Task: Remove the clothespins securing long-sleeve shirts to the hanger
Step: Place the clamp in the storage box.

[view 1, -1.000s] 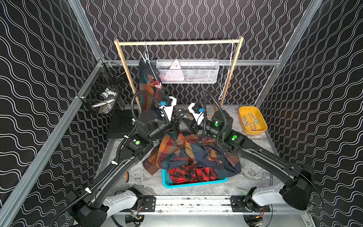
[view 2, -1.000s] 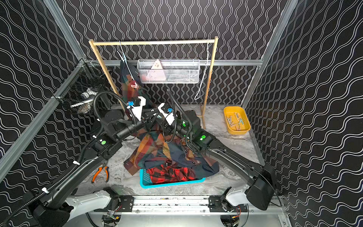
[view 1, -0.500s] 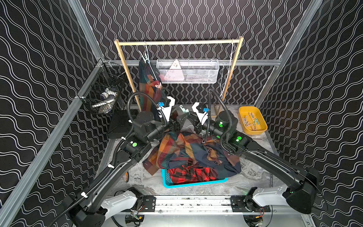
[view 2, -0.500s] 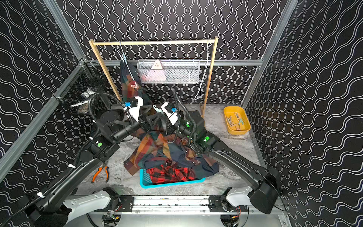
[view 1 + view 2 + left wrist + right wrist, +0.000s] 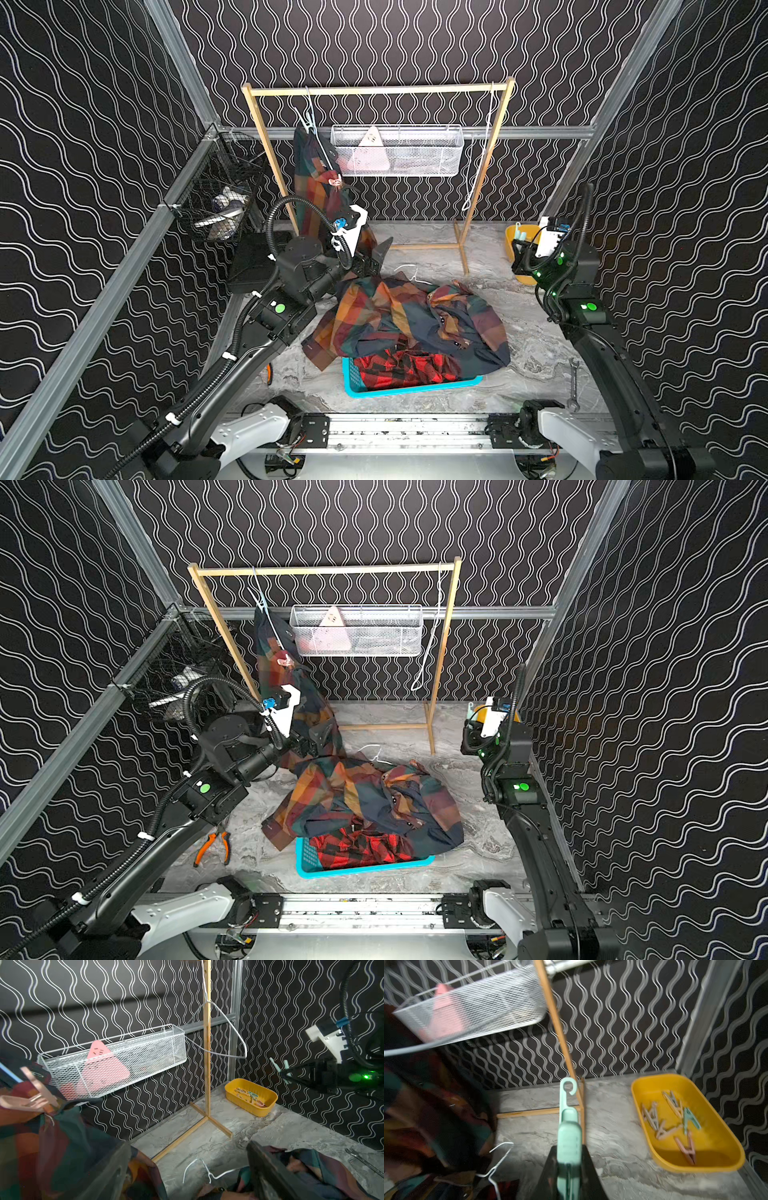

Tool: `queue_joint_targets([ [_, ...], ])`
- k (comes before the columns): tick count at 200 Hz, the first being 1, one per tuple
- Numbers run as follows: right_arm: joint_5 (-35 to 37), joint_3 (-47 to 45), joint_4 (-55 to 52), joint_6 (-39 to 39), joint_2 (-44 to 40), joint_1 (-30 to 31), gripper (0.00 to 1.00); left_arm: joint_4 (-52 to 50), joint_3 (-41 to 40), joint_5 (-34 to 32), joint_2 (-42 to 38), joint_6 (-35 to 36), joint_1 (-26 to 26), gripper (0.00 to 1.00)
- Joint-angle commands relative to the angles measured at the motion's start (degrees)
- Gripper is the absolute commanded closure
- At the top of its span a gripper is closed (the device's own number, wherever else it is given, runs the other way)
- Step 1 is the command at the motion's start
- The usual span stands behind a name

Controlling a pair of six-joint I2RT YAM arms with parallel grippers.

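One mint clothespin (image 5: pixel 569 1140) is off the clothes. The right gripper (image 5: pixel 569 1150) pinches it by the body, hook end poking past the fingertips, in the air just beside the yellow tray (image 5: pixel 695 1165) at the table's back right corner. The tray holds a handful of loose clothespins (image 5: pixel 672 1122): pink, cream, one mint.

One pink clothespin (image 5: pixel 334 181) is clipped on the hanging shirt (image 5: pixel 309 199), part-way down its front edge. That plaid shirt is on a wire hanger (image 5: pixel 272 621) at the left end of the wooden rack (image 5: pixel 374 89), which runs along the back edge. The left gripper (image 5: pixel 187 1147) is spread wide with nothing between the fingers, high above the table beside that shirt and below the pink clothespin.

A second plaid shirt (image 5: pixel 415 316) lies crumpled mid-table, draped over the blue basket (image 5: pixel 351 376) near the front edge. The red-and-black shirt (image 5: pixel 407 368) is inside the basket, underneath. A loose hanger (image 5: pixel 409 272) lies between the pile and the rack.

- **White mesh basket** (image 5: pixel 436 153), back wall: pink triangular thing (image 5: pixel 368 156) inside, rest unclear.
- **Black wire basket** (image 5: pixel 216 195), left wall: pale items, can't tell what.
- **Empty hanger** (image 5: pixel 482 166): on the rack's right end.
- **Black box** (image 5: pixel 253 262): at the left edge, behind the left arm.
- **Pliers** (image 5: pixel 212 845): front left.
- **Wrench** (image 5: pixel 572 382): front right.

The rack's right post stands between the tray and the hanging shirt.
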Motion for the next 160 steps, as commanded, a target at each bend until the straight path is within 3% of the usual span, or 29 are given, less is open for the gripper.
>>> queue_joint_targets([
  [1, -4.8, -0.4, 1.0, 8.3, 5.2, -4.8, 1.0, -1.9, 0.9, 1.4, 0.4, 0.0, 0.1, 0.09],
  [73, -3.1, 7.6, 11.4, 14.5, 31.4, -16.4, 1.0, -4.0, -1.4, 2.8, 0.4, -0.9, 0.1, 0.09],
  [97, -3.0, 11.7, 11.8, 15.6, 38.7, -17.3, 0.89, -5.1, -1.7, 5.1, 1.5, -2.2, 0.1, 0.09],
  [133, -3.1, 16.0, 10.8, 16.5, 45.5, -18.4, 0.51, -5.0, -3.2, 9.3, 3.1, -5.3, 0.1, 0.09],
  [160, -2.8, 15.8, 12.1, 17.0, 44.7, -18.7, 0.32, -3.9, -4.2, 14.8, 5.5, -8.8, 0.1, 0.11],
])
